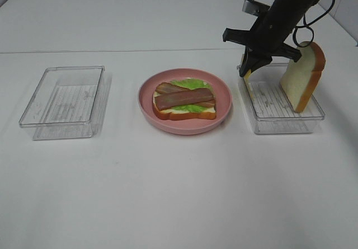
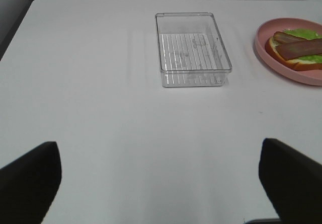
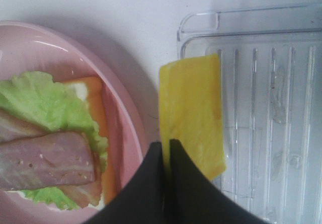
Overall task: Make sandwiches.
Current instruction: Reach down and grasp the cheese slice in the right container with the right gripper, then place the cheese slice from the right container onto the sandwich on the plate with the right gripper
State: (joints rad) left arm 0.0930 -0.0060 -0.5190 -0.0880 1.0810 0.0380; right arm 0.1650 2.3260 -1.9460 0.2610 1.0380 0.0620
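Observation:
On the pink plate (image 1: 224, 108) lies an open sandwich (image 1: 184, 100): a bread slice, green lettuce (image 3: 45, 108) and bacon strips (image 3: 40, 161) on top. My right gripper (image 3: 166, 148) is shut on one edge of the yellow cheese square (image 3: 193, 108). It holds the cheese over the plate-side rim of the right clear tray (image 1: 279, 123). A second bread slice (image 1: 305, 78) leans upright in that tray. My left gripper (image 2: 161, 183) is open over bare table, with nothing between its fingers (image 2: 30, 178).
An empty clear tray (image 1: 61, 95) stands on the left of the white table, also seen ahead of the left gripper as the same tray (image 2: 191, 48). The right arm (image 1: 285, 14) reaches down from the back right.

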